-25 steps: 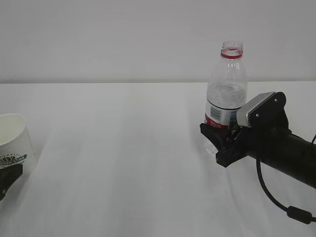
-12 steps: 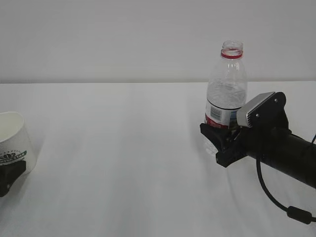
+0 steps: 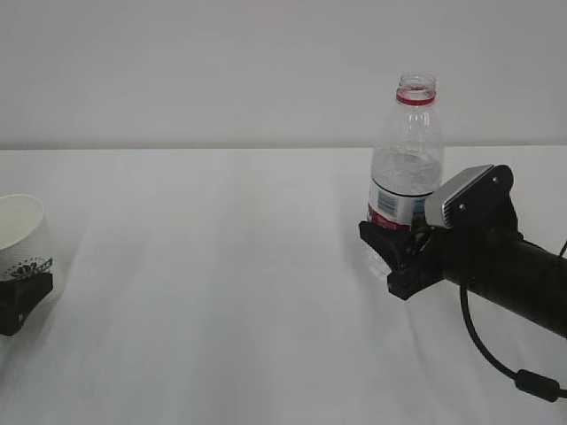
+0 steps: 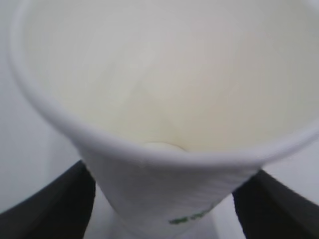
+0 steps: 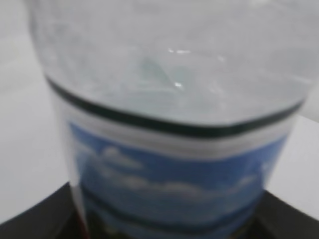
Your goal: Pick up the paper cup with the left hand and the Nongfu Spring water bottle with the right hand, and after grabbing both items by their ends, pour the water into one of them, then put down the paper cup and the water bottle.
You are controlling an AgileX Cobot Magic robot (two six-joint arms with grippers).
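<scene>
- Only one grasp stands ready: the left claw (image 3: pixel 19 303) is still open low around the paper cup (image 3: pixel 19 232) at the table's (image 3: pixel 221 283) far left edge, the cup's inside looking empty in the wrist view.
- The right claw (image 3: pixel 394 257) is clamped on the lower body of the Nongfu Spring water bottle (image 3: pixel 407 168), upright and capless at right, well apart from the cup.
- Judged step: pickup under way, pouring ahead.
- Next calls for closing the left claw on the cup, then bringing both together and tilting the bottle's neck over the cup's rim.

You see a plain white table (image 3: pixel 221 292) reaching back to a pale wall, with a clear, capless, red-ringed plastic water bottle (image 3: pixel 407 173) standing upright at right.
</scene>
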